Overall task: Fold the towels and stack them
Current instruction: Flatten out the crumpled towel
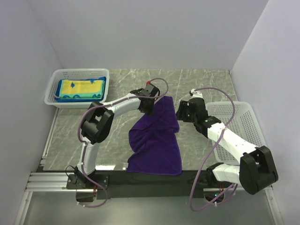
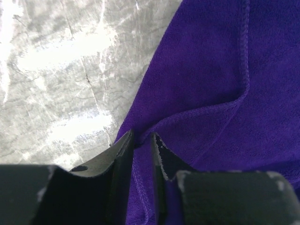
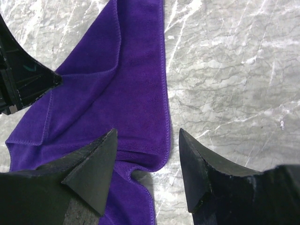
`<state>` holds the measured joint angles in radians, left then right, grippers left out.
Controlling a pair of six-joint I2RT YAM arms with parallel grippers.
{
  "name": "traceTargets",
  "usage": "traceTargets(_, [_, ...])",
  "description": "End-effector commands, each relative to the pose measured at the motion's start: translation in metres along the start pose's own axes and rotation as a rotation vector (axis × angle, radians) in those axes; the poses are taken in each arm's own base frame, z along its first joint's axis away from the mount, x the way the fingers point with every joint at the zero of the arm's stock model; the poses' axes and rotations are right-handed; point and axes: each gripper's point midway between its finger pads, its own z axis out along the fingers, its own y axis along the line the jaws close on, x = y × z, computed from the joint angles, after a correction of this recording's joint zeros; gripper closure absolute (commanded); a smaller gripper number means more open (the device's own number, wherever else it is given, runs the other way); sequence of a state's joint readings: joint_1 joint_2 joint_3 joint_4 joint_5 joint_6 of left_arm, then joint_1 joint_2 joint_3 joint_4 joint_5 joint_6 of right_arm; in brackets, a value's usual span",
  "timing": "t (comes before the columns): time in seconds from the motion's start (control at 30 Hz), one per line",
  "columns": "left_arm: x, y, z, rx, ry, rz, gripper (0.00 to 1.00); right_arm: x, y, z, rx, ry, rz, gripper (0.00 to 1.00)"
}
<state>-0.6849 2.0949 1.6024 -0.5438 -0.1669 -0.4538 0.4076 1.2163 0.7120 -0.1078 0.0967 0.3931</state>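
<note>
**Purple towel.** The purple towel (image 1: 155, 140) lies in the centre of the top view on the grey marbled desk (image 1: 206, 84). It is loosely spread and partly doubled over itself. Its lower edge is at the near edge of the desk, and its upper part runs up between the two hands. In the left wrist view the towel (image 2: 220, 79) fills the right side of the frame, with a stitched hem folded across it.

**Left hand.** The left hand (image 1: 146, 105) sits at the upper left corner of the purple towel. In its own view the left hand (image 2: 140, 146) has its jaws drawn close together, closing on a ridge of the purple cloth between them.

**Right hand.** The right hand (image 1: 180, 111) is just beside the upper right edge of the towel. In its own view the right hand (image 3: 147, 161) has its jaws spread wide. A rounded corner of the towel (image 3: 126, 93) lies on the desk between them, not gripped.

**Other items.**
- A white mesh basket (image 1: 77, 71) in the upper left of the top view holds stacked towels (image 1: 82, 87), yellow and blue.
- A second white mesh basket (image 1: 240, 117) stands at the right, partly under the right arm.
</note>
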Motion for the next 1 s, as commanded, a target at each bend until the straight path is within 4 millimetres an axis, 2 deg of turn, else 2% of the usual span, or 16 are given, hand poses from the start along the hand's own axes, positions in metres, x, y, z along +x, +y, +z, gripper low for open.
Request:
traceTargets(0.0, [0.005,-0.005,-0.002,0.023,0.012,0.027,0.74,-0.007,0.002,0.003,-0.012,-0.030,0.007,0.38])
traceTargets(0.17, [0.012,-0.007,-0.001,0.031,0.029,0.038,0.76,-0.006,0.003,0.005,-0.014,-0.025,0.008,0.38])
traceTargets(0.2, [0.012,-0.007,-0.002,0.030,0.029,0.042,0.85,-0.006,0.003,0.006,-0.012,-0.024,0.007,0.38])
traceTargets(0.3, [0.006,-0.007,-0.006,0.023,0.015,0.041,0.95,-0.010,0.004,0.009,-0.009,-0.027,0.004,0.38])
traceTargets(0.4, [-0.008,-0.004,-0.016,0.007,-0.021,0.040,0.99,-0.019,0.005,0.017,0.006,-0.030,-0.011,0.38])
traceTargets(0.47, [-0.019,0.003,-0.024,-0.018,-0.047,0.035,0.99,-0.019,0.002,0.027,0.020,-0.009,-0.029,0.38])
traceTargets(0.5, [-0.022,0.006,-0.026,-0.030,-0.052,0.032,0.99,-0.031,0.006,0.030,0.014,-0.021,-0.033,0.38])
traceTargets(0.57, [-0.030,0.017,-0.034,-0.065,-0.065,0.030,0.99,-0.031,0.000,0.043,0.031,0.013,-0.047,0.38])
traceTargets(0.6, [-0.032,0.022,-0.036,-0.080,-0.067,0.033,0.99,-0.043,0.005,0.046,0.019,-0.001,-0.050,0.39])
traceTargets(0.67, [-0.040,0.032,-0.045,-0.121,-0.083,0.047,0.99,-0.041,-0.001,0.060,0.030,0.039,-0.065,0.41])
traceTargets(0.7, [-0.043,0.036,-0.048,-0.134,-0.088,0.051,0.99,-0.055,0.003,0.064,0.021,0.025,-0.069,0.41])
traceTargets(0.77, [-0.050,0.046,-0.055,-0.170,-0.101,0.061,0.99,-0.051,0.001,0.079,0.015,0.069,-0.096,0.43])
traceTargets(0.8, [-0.053,0.049,-0.057,-0.179,-0.106,0.065,0.99,-0.065,0.005,0.083,0.009,0.055,-0.104,0.43])
traceTargets(0.87, [-0.059,0.059,-0.061,-0.203,-0.121,0.057,0.99,-0.053,-0.001,0.102,0.026,0.125,-0.145,0.46])
traceTargets(0.9, [-0.061,0.066,-0.062,-0.227,-0.129,0.047,0.99,-0.069,0.003,0.108,0.027,0.107,-0.155,0.46])
traceTargets(0.97, [-0.067,0.077,-0.064,-0.241,-0.142,0.015,0.99,-0.057,-0.004,0.125,0.053,0.173,-0.179,0.49])
